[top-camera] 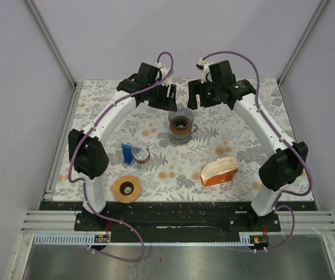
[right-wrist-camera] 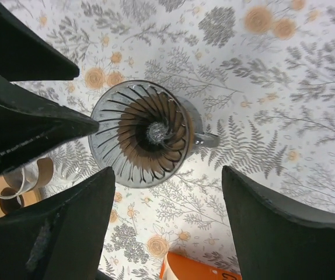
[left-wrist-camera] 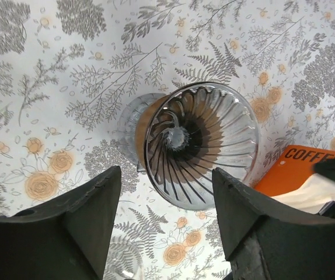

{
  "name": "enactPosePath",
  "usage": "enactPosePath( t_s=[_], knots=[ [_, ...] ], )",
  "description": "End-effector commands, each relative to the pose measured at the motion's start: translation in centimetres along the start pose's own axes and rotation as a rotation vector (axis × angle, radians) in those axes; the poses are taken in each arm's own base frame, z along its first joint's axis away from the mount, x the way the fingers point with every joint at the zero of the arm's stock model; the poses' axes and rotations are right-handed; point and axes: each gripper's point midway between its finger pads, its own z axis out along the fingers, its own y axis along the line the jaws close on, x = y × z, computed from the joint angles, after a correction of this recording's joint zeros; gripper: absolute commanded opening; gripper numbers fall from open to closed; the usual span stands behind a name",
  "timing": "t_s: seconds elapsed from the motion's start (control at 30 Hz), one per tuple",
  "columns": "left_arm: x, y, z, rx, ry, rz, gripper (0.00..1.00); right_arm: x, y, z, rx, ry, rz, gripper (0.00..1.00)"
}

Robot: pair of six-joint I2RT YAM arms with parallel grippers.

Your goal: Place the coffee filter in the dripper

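Note:
The glass ribbed dripper stands upright at the table's far middle, brown showing low in its cone. It also shows in the left wrist view and the right wrist view. An orange coffee filter box lies at the near right with pale filters sticking out of it. My left gripper is open and empty, above and just behind the dripper on its left. My right gripper is open and empty, just behind the dripper on its right.
A brown tape roll lies near the front left and shows in the right wrist view. A blue item beside a small cup sits left of centre. The left arm's fingers reach into the right wrist view.

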Motion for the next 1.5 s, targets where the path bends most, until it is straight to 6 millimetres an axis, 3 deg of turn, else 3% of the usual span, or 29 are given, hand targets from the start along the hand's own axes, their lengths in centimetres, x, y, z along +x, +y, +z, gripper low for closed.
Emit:
enactPosePath(
  t_s=[0.0,0.17,0.3,0.43,0.53,0.7,0.83,1.07,1.3,1.47],
  knots=[
    [-4.9,-3.5,-7.1,0.071,-0.181,0.161,0.67,-2.7,-4.3,-5.6,0.109,-0.115,0.060,0.81],
    [-4.7,-7.2,-10.5,0.176,-0.219,0.299,0.65,-1.1,-10.2,-7.7,0.157,-0.160,0.238,0.79],
    [-1.7,-13.0,-10.7,0.385,-0.169,0.457,0.61,-0.2,-13.1,-8.9,0.174,-0.213,0.338,0.80],
    [2.8,-17.3,-7.4,0.502,-0.060,0.540,0.58,1.0,-13.7,-9.2,0.179,-0.229,0.372,0.80],
    [6.2,-20.1,-4.7,0.567,0.010,0.602,0.67,1.6,-14.2,-9.7,0.202,-0.240,0.375,0.80],
    [9.8,-23.0,0.0,0.598,0.080,0.668,0.69,2.3,-15.7,-11.1,0.245,-0.273,0.396,0.81],
    [9.9,-23.1,3.7,0.533,0.087,0.627,0.45,2.9,-16.1,-11.3,0.265,-0.280,0.390,0.82],
    [11.9,-22.1,6.6,0.464,0.132,0.591,0.31,3.1,-16.1,-11.1,0.261,-0.282,0.384,0.82],
    [12.6,-22.4,7.3,0.476,0.154,0.554,0.31,3.6,-16.0,-10.9,0.255,-0.277,0.378,0.82],
    [14.3,-22.6,8.0,0.482,0.187,0.547,0.32,3.7,-16.1,-10.8,0.258,-0.275,0.375,0.82]
  ],
)
